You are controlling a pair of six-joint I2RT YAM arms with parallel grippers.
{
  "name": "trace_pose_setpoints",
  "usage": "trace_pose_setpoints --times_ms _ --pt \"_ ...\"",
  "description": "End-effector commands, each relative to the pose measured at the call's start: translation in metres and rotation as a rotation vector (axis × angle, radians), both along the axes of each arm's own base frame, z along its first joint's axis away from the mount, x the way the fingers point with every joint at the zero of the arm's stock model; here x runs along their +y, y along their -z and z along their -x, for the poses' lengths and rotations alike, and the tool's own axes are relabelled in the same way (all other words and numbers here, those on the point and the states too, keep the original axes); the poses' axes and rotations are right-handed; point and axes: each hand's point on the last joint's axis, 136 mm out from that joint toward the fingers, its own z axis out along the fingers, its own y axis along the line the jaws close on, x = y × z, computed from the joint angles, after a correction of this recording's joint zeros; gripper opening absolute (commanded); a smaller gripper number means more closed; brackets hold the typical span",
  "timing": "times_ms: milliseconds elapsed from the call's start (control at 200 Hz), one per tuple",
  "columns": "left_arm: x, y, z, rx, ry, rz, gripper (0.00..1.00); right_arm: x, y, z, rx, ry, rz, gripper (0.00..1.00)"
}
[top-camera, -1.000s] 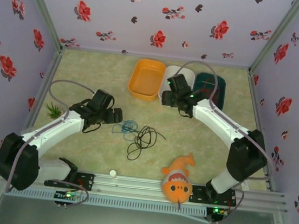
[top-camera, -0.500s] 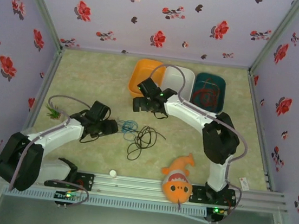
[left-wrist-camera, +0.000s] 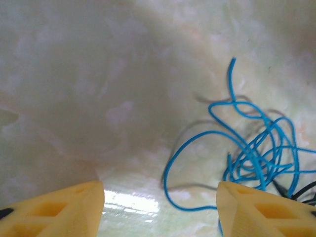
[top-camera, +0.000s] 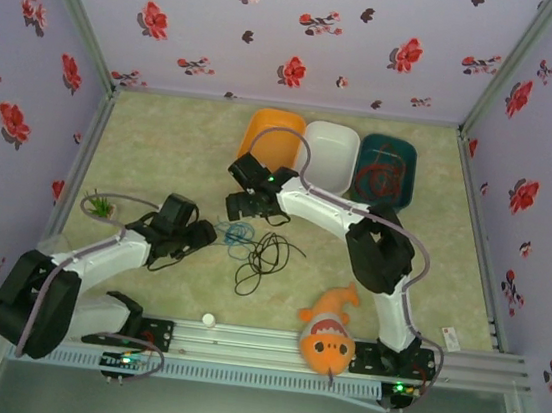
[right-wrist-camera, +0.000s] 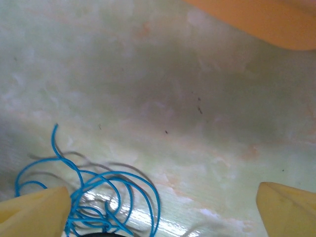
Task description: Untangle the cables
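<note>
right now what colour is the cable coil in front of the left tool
The cable is blue, a loose tangled coil. It shows best in the left wrist view.

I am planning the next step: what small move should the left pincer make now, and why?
Probably lower the left pincer and close on the blue cable. Its jaws stand open, holding nothing, and a loose blue loop lies on the table between them, beside the black cable.

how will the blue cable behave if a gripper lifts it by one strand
Probably floppy: the blue cable lies in thin loose loops, so it would likely droop and trail rather than hold shape. It looks very light for its spread. It may drag the black cable along, since their strands seem to overlap.
</note>
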Motion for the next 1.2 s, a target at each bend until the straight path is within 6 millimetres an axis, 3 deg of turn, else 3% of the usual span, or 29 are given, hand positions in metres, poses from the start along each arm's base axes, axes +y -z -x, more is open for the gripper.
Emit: trace_pose_setpoints --times_ms 0,180,380,580,685,845,1195 --pt "-0.007 -0.004 -0.014 -0.022 -0.023 0.042 0.59 -0.002 0.003 0.013 0.040 -0.059 0.047 0.91" --pt "-0.013 0.002 -0.020 0.002 0.009 0.026 0.48 0.004 0.011 0.029 0.107 -0.103 0.027 0.67" --pt "-0.015 0.007 -0.021 0.017 0.024 0.017 0.38 0.014 0.025 0.034 0.160 -0.120 0.002 0.52" --pt "-0.019 0.008 -0.023 0.013 0.041 0.018 0.37 0.023 0.036 0.036 0.191 -0.129 -0.017 0.42" --pt "-0.022 0.009 -0.024 0.016 0.057 0.014 0.37 0.028 0.038 0.032 0.188 -0.134 -0.016 0.30" --pt "-0.026 0.003 -0.026 -0.006 0.071 0.019 0.38 0.030 0.009 0.019 0.102 -0.136 -0.034 0.10" --pt "-0.028 -0.036 -0.038 -0.157 0.100 0.040 0.52 0.040 -0.089 0.016 -0.076 -0.186 -0.242 0.04"
